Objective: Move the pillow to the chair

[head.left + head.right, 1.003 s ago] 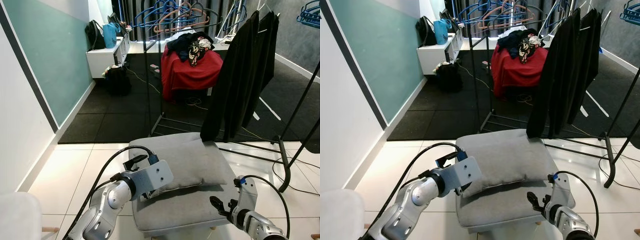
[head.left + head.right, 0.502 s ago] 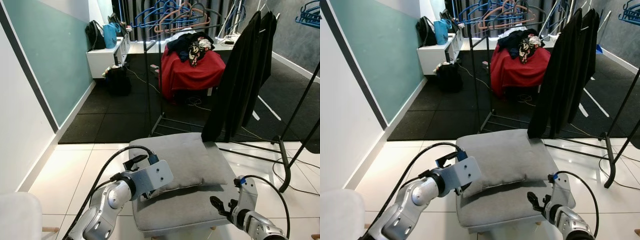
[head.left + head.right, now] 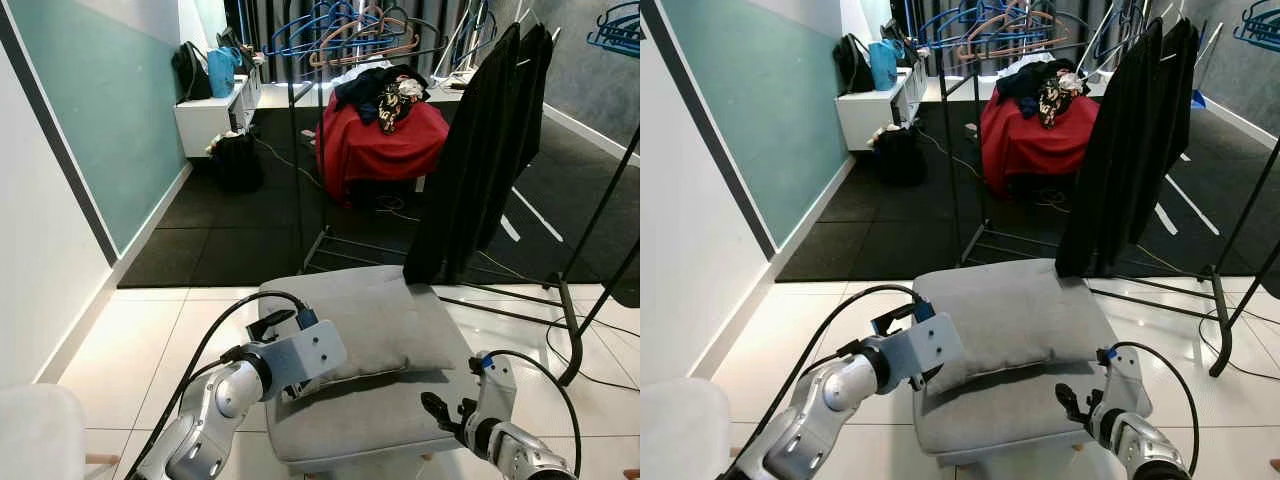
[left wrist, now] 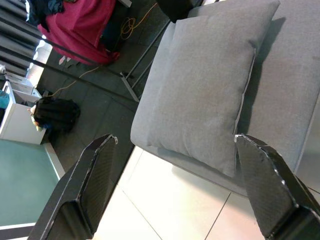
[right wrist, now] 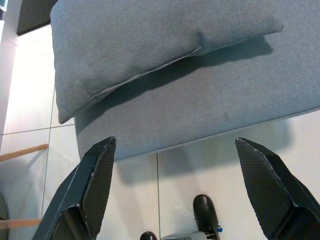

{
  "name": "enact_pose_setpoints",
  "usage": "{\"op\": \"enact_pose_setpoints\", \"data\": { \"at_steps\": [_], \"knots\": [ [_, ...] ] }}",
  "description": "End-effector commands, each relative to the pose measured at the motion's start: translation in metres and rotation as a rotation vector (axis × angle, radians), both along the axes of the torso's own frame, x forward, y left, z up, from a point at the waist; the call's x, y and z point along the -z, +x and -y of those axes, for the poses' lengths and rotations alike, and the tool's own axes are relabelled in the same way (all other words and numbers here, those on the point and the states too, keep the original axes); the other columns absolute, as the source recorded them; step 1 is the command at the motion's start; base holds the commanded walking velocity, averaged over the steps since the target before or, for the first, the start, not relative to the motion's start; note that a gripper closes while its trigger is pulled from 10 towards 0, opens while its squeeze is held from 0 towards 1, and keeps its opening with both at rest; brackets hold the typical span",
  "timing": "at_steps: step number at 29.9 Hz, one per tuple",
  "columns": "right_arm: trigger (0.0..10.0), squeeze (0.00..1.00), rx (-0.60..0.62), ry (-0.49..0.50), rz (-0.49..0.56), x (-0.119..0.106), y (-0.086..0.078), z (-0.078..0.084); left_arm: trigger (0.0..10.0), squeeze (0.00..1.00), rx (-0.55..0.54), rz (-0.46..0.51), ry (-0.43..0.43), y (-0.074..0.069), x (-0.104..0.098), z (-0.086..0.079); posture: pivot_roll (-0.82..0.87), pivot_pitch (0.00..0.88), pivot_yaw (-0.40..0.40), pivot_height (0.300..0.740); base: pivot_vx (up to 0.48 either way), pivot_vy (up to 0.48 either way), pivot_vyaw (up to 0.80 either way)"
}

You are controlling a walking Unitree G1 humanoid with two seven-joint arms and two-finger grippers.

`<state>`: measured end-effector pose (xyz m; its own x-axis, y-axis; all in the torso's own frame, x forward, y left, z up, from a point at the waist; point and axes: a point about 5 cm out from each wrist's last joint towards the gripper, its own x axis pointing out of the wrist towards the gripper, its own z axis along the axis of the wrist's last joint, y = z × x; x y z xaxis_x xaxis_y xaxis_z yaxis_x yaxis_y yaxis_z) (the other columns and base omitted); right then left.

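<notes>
Two grippers hover near a square grey fabric pillow (image 3: 375, 322), which lies flat on the grey upholstered seat of a low chair (image 3: 375, 420) standing on white floor tiles (image 3: 120, 345). The pillow covers the rear part of the seat, its front edge casting a shadow on the bare cushion before it. The left gripper (image 4: 172, 192) is held just off the pillow's near left corner, its two black fingers (image 4: 92, 180) spread wide apart with nothing between them. The right gripper (image 5: 175, 192) sits low at the chair's front right corner, its fingers likewise spread wide and gripping nothing; its wrist view looks across the seat's front edge and the pillow's seam. Behind the chair stands a black metal clothes rack (image 3: 575, 300) with a black garment (image 3: 480, 150) hanging down to the pillow's far corner. Farther back, on dark floor mats, a red cloth-draped heap (image 3: 380, 140) carries a pile of dark clothes, and a white low shelf (image 3: 210, 115) stands against the teal wall (image 3: 100, 110).
</notes>
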<state>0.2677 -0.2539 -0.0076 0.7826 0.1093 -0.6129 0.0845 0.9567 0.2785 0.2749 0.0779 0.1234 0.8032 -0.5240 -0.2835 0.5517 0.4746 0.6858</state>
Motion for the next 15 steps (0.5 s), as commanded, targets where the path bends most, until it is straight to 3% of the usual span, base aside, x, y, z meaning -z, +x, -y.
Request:
{"op": "enact_pose_setpoints", "data": {
  "at_steps": [1, 15],
  "knots": [
    [10.0, 0.00, 0.002, 0.006, 0.002, -0.0003, 0.0004, -0.0003, 10.0, 0.00, 0.004, -0.011, 0.006, -0.0001, 0.0021, 0.0000, -0.11, 0.000, 0.021, 0.725, 0.000, 0.000, 0.00],
    [10.0, 0.00, 0.005, 0.008, 0.002, -0.0005, 0.0005, 0.0002, 10.0, 0.00, 0.004, -0.011, 0.006, 0.0001, 0.0017, 0.0000, -0.11, 0.000, 0.013, 0.725, 0.000, 0.000, 0.00]
  ]
}}
